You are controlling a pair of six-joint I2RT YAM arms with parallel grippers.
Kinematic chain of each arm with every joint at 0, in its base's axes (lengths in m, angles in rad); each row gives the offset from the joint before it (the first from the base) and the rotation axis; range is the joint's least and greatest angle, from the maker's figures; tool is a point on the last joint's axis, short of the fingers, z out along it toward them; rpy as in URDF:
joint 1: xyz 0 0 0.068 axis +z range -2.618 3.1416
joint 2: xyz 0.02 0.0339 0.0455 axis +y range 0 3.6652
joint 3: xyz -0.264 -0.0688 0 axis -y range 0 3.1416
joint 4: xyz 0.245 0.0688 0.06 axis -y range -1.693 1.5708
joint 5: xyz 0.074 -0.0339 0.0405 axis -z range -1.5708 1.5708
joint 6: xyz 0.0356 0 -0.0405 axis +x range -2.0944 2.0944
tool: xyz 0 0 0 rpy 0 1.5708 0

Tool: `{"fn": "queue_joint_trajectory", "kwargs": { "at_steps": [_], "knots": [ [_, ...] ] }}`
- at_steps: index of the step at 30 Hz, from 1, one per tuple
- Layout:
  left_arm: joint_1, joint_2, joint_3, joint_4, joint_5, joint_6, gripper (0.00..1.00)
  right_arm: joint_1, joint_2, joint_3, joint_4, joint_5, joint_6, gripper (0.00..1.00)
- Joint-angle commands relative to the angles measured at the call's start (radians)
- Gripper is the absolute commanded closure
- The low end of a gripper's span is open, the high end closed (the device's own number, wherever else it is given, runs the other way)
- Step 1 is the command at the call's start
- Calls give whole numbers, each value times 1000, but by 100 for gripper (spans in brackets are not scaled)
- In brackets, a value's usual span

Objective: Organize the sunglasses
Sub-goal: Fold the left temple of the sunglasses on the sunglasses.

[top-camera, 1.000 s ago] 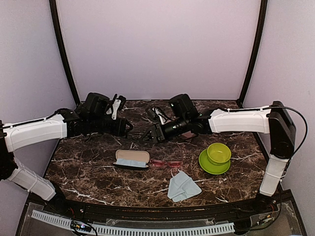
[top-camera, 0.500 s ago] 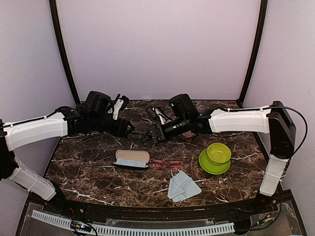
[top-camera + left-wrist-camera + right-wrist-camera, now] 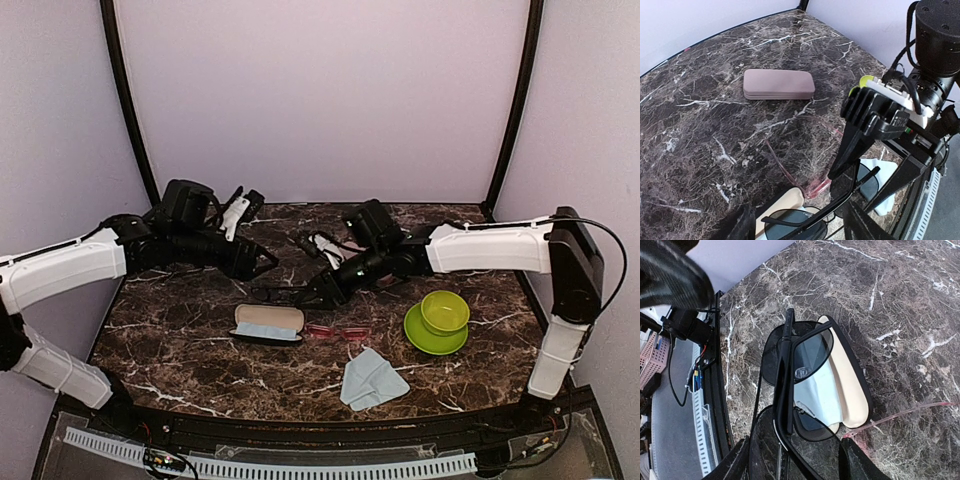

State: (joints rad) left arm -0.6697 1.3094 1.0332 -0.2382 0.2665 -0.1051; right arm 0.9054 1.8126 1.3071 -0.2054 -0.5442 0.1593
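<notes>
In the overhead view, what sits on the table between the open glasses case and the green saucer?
The red-pink sunglasses lie there, close to the open case and farther from the green saucer; the top view shows it.

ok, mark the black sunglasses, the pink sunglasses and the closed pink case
black sunglasses (image 3: 805,352), right wrist view, on the upper lens
pink sunglasses (image 3: 337,332), top view, frame front
closed pink case (image 3: 778,84), left wrist view, lid top
</notes>
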Motion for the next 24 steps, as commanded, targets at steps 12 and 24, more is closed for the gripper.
{"fn": "queue_joint_trajectory", "kwargs": {
  "at_steps": [12, 24],
  "knots": [
    [90, -55, -60, -34, 465, 163, 39, 53, -53, -62, 46, 10, -184, 62],
    [90, 54, -2, -139, 513, 299, 47, 57, -24, -64, 88, -35, -187, 62]
  ]
}}
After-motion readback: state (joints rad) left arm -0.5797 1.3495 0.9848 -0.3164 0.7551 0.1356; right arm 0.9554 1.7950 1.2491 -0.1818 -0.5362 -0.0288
